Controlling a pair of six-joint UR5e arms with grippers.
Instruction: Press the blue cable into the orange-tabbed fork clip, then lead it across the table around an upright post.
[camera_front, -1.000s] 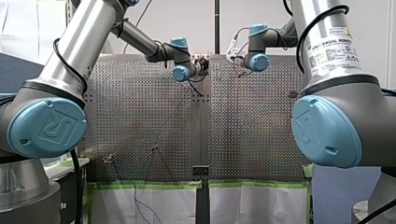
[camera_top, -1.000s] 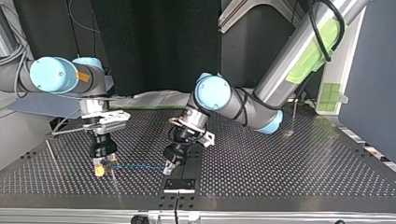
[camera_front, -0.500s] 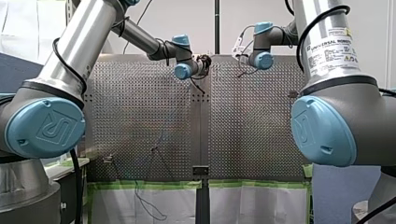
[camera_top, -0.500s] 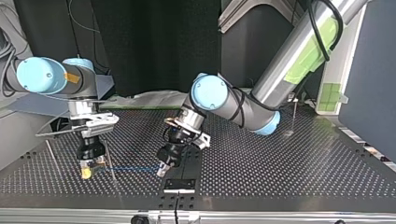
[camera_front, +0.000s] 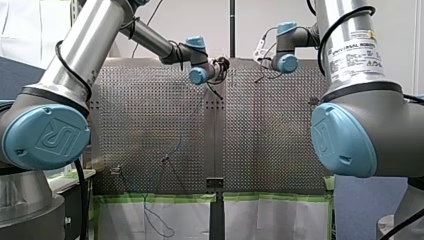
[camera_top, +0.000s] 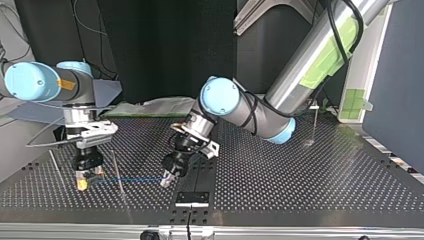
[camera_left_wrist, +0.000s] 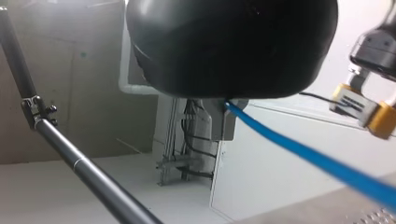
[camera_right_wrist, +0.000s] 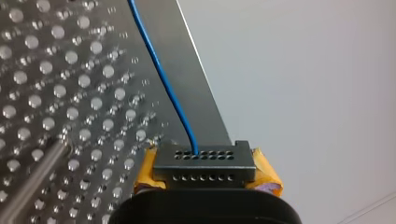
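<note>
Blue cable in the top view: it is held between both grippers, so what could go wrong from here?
1. The blue cable runs straight between my right gripper and my left gripper; pulling them further apart could slip it from a grip or strain it.
2. A thin upright post stands against that span; I cannot tell which side the cable passes, so it could snag or wrap the wrong way.

White wall, black curtain, perforated metal table
</note>
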